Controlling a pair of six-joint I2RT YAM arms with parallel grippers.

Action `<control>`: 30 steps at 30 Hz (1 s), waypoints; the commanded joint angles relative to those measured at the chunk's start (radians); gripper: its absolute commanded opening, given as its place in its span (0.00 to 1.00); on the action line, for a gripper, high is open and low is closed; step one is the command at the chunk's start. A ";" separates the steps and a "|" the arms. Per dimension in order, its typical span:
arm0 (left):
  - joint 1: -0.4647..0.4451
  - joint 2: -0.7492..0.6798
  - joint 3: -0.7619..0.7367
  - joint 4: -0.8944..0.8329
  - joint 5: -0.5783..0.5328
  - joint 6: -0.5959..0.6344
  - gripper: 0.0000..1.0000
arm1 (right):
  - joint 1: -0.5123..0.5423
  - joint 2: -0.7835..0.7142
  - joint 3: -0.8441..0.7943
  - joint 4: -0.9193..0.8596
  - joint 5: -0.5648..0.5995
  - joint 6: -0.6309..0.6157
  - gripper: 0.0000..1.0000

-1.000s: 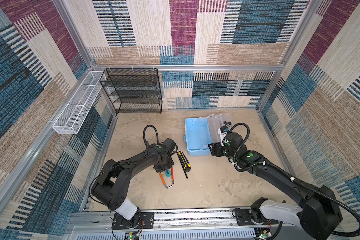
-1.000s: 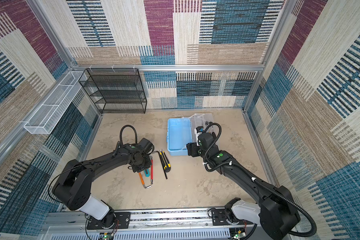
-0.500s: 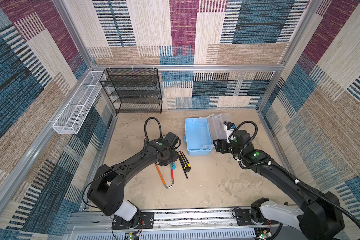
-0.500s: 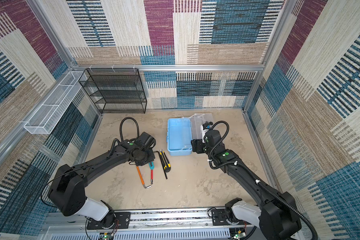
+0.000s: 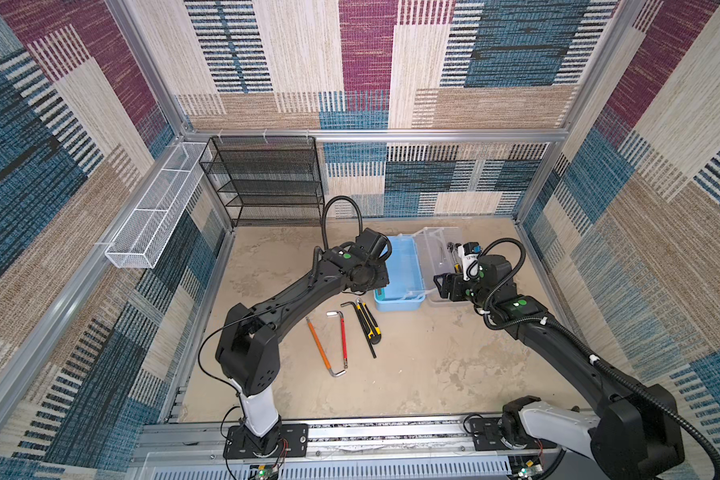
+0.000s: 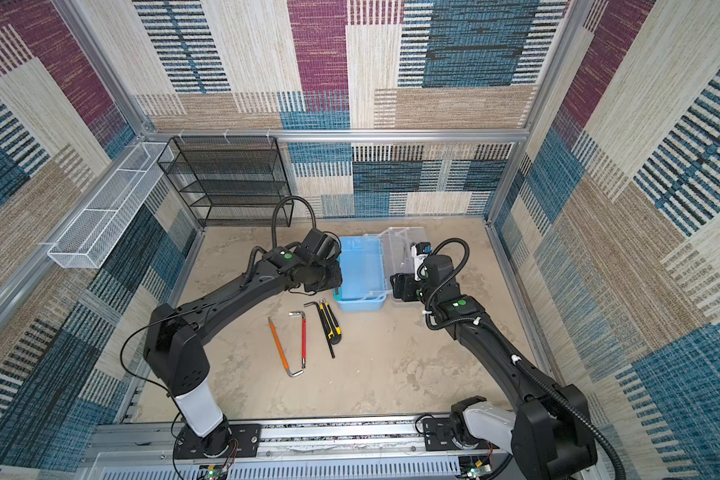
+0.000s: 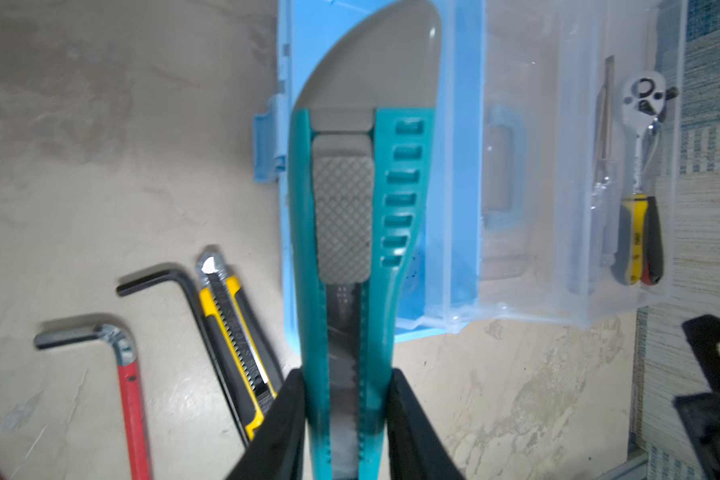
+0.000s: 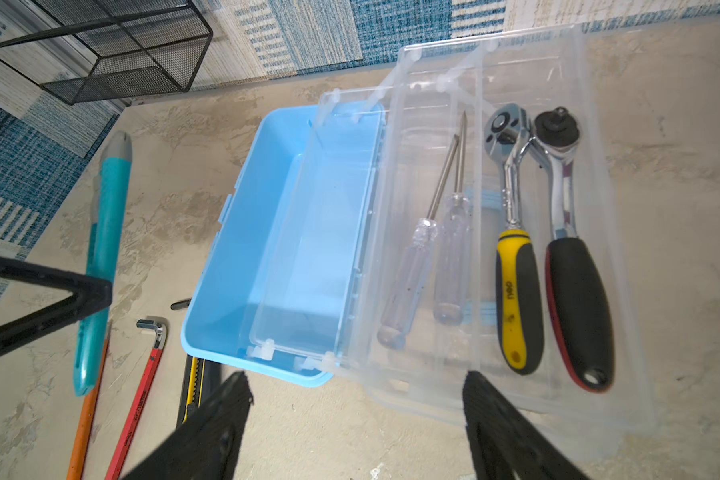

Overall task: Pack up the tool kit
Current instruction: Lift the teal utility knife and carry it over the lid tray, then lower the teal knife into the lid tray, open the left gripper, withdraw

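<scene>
Patchwork fabric walls [image 5: 366, 62], mottled beige table [image 5: 433, 374].

Change over the last second: the left arm [image 5: 292, 297] has left the row of loose tools and swung across to the blue box [image 5: 404, 266]. The right arm [image 5: 549, 336] has shifted only a little toward its own side.

Left jaws: closed on the teal knife [image 7: 344, 216], pinching it near the middle. The front of the knife runs straight out ahead of the jaws, and its nose reaches over the box's open well. We judge the pick done and the carry nearly done, with the drop into the box remaining.

Right jaws: spread wide, nothing between them. Just ahead of them lies the clear tray [image 8: 416, 124], holding two screwdrivers [image 8: 408, 270] and two ratchets [image 8: 516, 291]. We take the small shift as making room for the left arm.

Beside and behind the left jaws, on the table: yellow knife [image 7: 233, 332], black hex key [image 7: 171, 276], red bar [image 7: 132, 399] and orange bar [image 5: 319, 345]. Packing is partly done, we judge.

Pose: the left arm is stretched forward from its base, its wrist at the box's near left side. The right arm is extended forward, its wrist turned toward the tray.
</scene>
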 commanded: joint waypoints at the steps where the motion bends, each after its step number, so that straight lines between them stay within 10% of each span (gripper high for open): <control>1: -0.016 0.072 0.111 0.034 0.080 0.106 0.00 | -0.015 -0.007 -0.005 0.034 -0.018 -0.009 0.83; 30: -0.028 0.582 0.610 0.030 0.334 -0.033 0.03 | -0.050 -0.090 -0.049 -0.009 -0.026 0.015 0.83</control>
